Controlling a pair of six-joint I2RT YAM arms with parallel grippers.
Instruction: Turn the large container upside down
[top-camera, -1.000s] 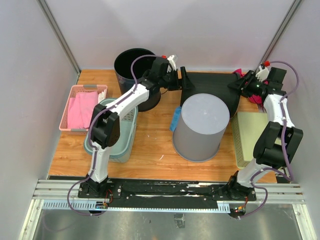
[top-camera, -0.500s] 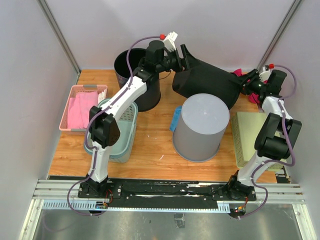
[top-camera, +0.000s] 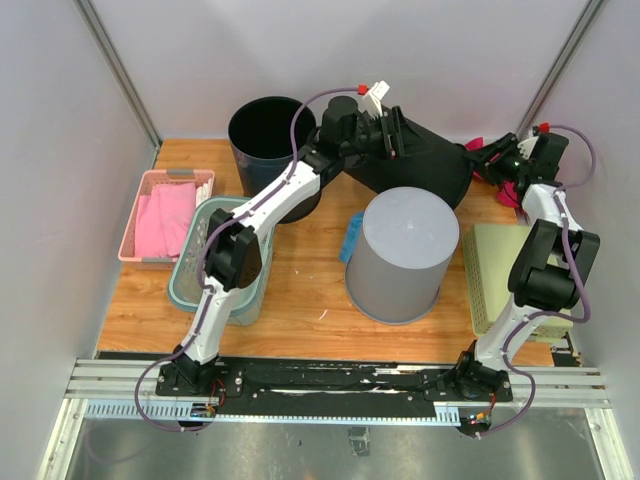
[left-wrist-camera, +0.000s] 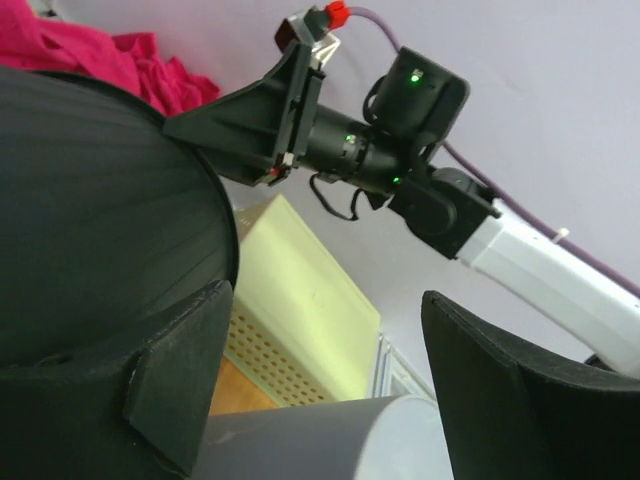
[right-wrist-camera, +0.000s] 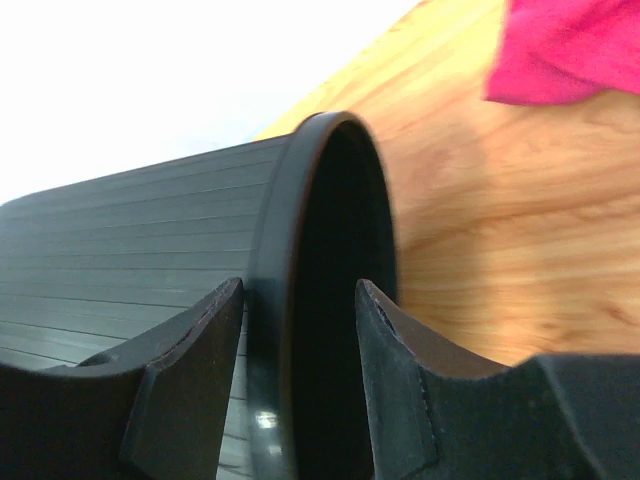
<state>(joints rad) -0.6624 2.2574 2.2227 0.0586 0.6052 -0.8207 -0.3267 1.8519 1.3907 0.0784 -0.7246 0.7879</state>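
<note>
Top external | one black container (top-camera: 420, 170) — right tool (top-camera: 478, 160) straddling rim

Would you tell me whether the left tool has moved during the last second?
Yes. The left tool has moved right, away from the round black bin.

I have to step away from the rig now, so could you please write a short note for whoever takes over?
Left gripper: jaws open, one jaw against the black bin near its closed end.
Right gripper: jaws straddle the bin's rim, one inside, one outside; whether they are clamped is unclear.
Black bin: on its side at the back of the table, behind the gray bin, mouth facing right.
Done: bin is tipped sideways.
Left: turn it mouth-down and set it on the table.
</note>
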